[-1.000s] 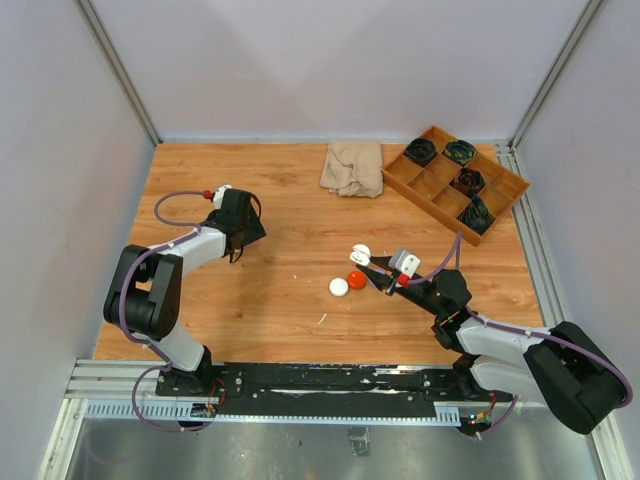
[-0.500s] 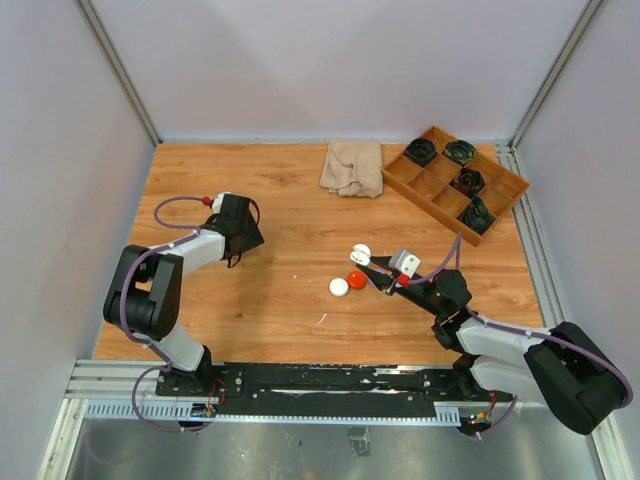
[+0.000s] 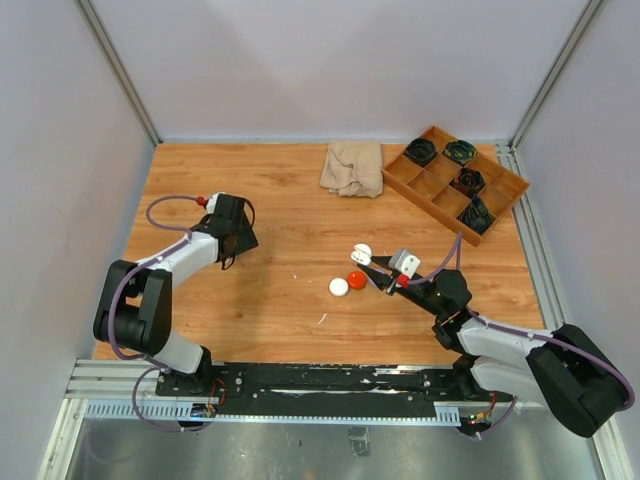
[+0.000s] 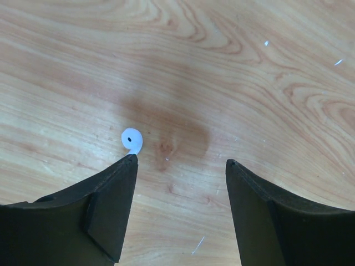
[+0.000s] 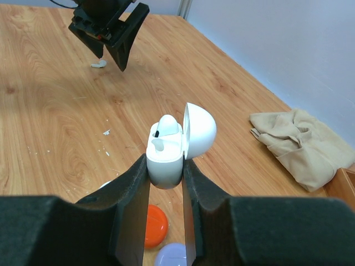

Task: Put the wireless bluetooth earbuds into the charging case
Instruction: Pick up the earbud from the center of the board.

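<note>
The left gripper [image 4: 180, 165] is spread above the table [image 4: 249, 83], with a white earbud [image 4: 132, 139] left of frame centre, right at the tip of the lower-left finger. The right gripper [image 5: 165, 174] pinches the open case [image 5: 165, 160] at mid-frame, a second earbud [image 5: 168, 124] seated inside.

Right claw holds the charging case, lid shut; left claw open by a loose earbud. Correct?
No, the lid stands open, per the right wrist view. The right claw does hold the charging case; the left claw is open by the loose earbud.
</note>
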`<state>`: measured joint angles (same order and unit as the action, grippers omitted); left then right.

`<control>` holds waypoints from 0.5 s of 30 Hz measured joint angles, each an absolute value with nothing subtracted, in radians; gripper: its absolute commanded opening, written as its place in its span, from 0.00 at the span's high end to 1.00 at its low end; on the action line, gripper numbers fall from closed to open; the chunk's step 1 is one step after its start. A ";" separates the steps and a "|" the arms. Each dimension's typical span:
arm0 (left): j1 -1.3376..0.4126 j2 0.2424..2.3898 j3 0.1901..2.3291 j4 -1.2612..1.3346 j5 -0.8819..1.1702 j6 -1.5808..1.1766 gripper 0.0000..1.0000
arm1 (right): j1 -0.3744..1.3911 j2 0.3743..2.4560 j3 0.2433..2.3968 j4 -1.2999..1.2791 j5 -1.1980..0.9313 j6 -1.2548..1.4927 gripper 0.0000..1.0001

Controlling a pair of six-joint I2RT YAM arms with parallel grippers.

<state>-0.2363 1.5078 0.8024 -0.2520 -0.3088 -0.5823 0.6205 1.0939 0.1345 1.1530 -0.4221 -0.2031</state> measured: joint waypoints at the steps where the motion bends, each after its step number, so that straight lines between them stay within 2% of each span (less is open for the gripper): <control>1: -0.235 1.503 0.816 -0.268 -0.313 -0.574 0.31 | 0.620 1.094 0.134 1.151 -0.421 -0.204 0.99; 8: -0.184 1.515 0.923 -0.388 -0.302 -0.484 0.35 | 0.620 1.093 0.134 1.146 -0.418 -0.208 0.99; 15: -0.105 1.607 1.008 -0.495 -0.200 -0.374 0.41 | 0.620 1.092 0.134 1.145 -0.419 -0.208 0.99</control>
